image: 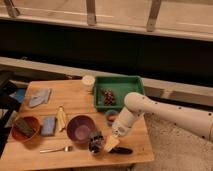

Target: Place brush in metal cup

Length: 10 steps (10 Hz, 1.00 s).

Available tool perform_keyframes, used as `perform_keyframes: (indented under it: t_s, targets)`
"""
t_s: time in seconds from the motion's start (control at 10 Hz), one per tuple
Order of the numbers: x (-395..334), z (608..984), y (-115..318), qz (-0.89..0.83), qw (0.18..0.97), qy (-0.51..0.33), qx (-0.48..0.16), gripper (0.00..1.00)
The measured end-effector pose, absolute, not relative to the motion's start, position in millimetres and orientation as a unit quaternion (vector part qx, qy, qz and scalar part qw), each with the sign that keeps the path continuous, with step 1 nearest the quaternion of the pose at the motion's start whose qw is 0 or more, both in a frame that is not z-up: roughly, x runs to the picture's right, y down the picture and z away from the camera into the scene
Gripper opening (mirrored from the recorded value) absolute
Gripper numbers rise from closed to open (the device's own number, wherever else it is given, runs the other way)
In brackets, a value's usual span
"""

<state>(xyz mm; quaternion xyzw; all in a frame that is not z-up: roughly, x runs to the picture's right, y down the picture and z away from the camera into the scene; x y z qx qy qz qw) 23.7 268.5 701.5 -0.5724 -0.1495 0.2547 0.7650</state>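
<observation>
The slim black thing above the wooden table near its front right edge is part of my hand. The small shiny dark thing in front of the purple bowl is my gripper. My gripper hangs from the white arm and is low over the table just in front of the purple bowl, at its right. I cannot tell whether it touches the brush.
A green tray holding a dark cluster stands at the back right, with a cream-white cup beside it. A brown bowl, a blue sponge, a banana, a silver spoon and a grey cloth lie to the left.
</observation>
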Motion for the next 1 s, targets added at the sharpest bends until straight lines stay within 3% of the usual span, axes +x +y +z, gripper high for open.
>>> perform_keyframes:
  t_s: [0.6, 1.0]
  targets:
    - [22, 703, 250, 0.254, 0.780, -0.141, -0.554, 0.80]
    - [43, 706, 196, 0.294, 0.816, -0.086, -0.490, 0.80]
